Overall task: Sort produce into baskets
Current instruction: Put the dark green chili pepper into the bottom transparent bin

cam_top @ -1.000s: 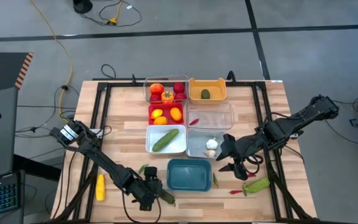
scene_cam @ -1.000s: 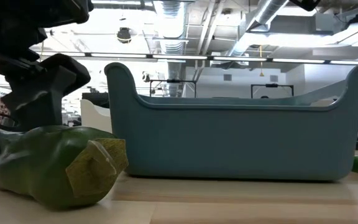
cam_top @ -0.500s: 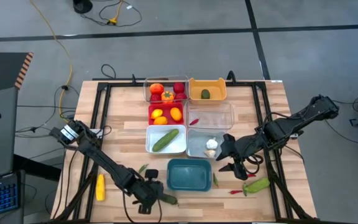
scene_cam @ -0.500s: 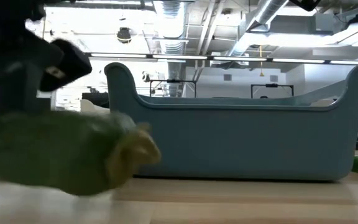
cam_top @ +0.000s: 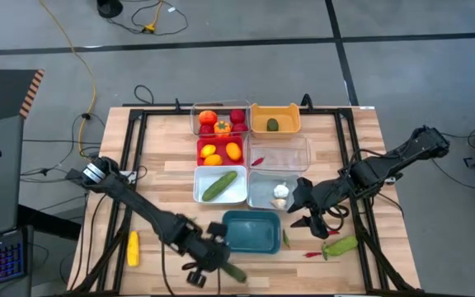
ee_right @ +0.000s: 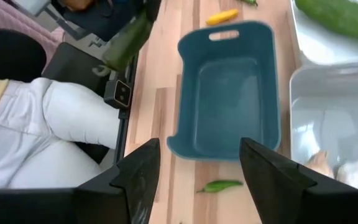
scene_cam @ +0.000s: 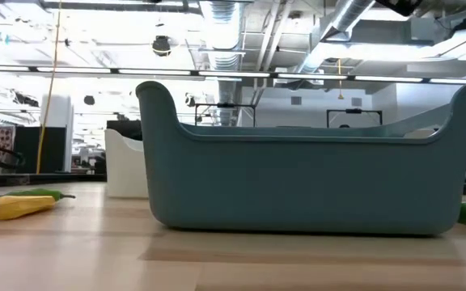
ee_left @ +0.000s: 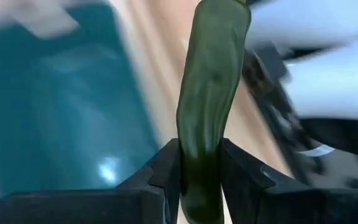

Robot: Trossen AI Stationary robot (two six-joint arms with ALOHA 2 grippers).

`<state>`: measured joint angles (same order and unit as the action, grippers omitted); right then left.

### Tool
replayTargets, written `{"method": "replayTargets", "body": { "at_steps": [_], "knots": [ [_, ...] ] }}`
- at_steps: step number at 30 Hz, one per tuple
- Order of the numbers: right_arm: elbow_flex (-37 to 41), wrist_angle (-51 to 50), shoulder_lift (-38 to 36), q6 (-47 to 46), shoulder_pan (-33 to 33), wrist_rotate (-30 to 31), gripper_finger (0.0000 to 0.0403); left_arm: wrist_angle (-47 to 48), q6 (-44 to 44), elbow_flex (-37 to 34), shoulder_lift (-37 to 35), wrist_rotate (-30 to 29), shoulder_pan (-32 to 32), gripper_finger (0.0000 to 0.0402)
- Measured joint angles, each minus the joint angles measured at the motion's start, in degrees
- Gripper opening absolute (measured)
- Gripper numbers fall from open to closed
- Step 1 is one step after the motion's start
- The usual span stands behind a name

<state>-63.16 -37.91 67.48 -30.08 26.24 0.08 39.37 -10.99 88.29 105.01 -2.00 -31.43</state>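
My left gripper [cam_top: 223,264] is shut on a long dark green vegetable [ee_left: 207,93] at the table's near edge, just left of the teal basket [cam_top: 251,232]. The vegetable also shows in the right wrist view [ee_right: 126,40]. My right gripper [cam_top: 308,212] hovers open and empty right of the teal basket, next to the grey-blue basket [cam_top: 264,196] that holds white garlic [cam_top: 280,193]. A white basket [cam_top: 236,195] holds a cucumber [cam_top: 219,185]. Tomatoes lie in a clear basket [cam_top: 219,120], and yellow and orange fruits lie in the red basket [cam_top: 221,152]. My left gripper pinches the green vegetable's two sides [ee_left: 199,177] between its two fingers. The fingers lie across it, and most of its length sticks out ahead of them. It is lifted clear of the table, and the low view shows none of it.
A yellow piece [cam_top: 133,247] and a green chili [cam_top: 190,223] lie at the near left. A green chili [cam_top: 285,239], a red chili [cam_top: 313,254] and a light green vegetable [cam_top: 342,244] lie at the near right. A person's white-clad legs [ee_right: 61,130] are beside the near edge.
My left gripper has lifted the green vegetable off the table and carried it toward the table's right edge, nearer the teal basket. The vegetable has risen out of the low view. My right gripper has kept still.
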Motion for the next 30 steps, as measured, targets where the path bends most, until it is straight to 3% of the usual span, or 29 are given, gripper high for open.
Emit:
{"method": "replayTargets", "body": {
  "at_steps": [6, 11, 15, 21, 30],
  "knots": [
    [0.0, -3.1, 0.0, -4.6, 2.2, 0.7, 0.0248, 2.1, 15.8, 8.0, -0.1, -11.1, 7.5, 0.0082],
    [0.0, -6.8, 0.0, -10.2, 6.0, 5.2, 0.0248, 1.1, 25.1, 8.9, -0.1, -19.9, 16.9, 0.0082],
    [0.0, -9.0, 0.1, -15.0, 8.8, 10.1, 0.0248, -2.4, 26.5, 8.9, 0.8, -17.2, 26.2, 0.0082],
    [0.0, -9.3, 1.8, -19.9, 11.1, 14.3, 0.0248, -8.1, 24.4, 8.8, 3.3, -8.2, 37.7, 0.0082],
    [0.0, -10.2, 7.7, -22.6, 12.4, 14.1, 0.0248, -18.4, 19.7, 8.8, 9.9, 1.8, 45.2, 0.0096]
  ]
}}
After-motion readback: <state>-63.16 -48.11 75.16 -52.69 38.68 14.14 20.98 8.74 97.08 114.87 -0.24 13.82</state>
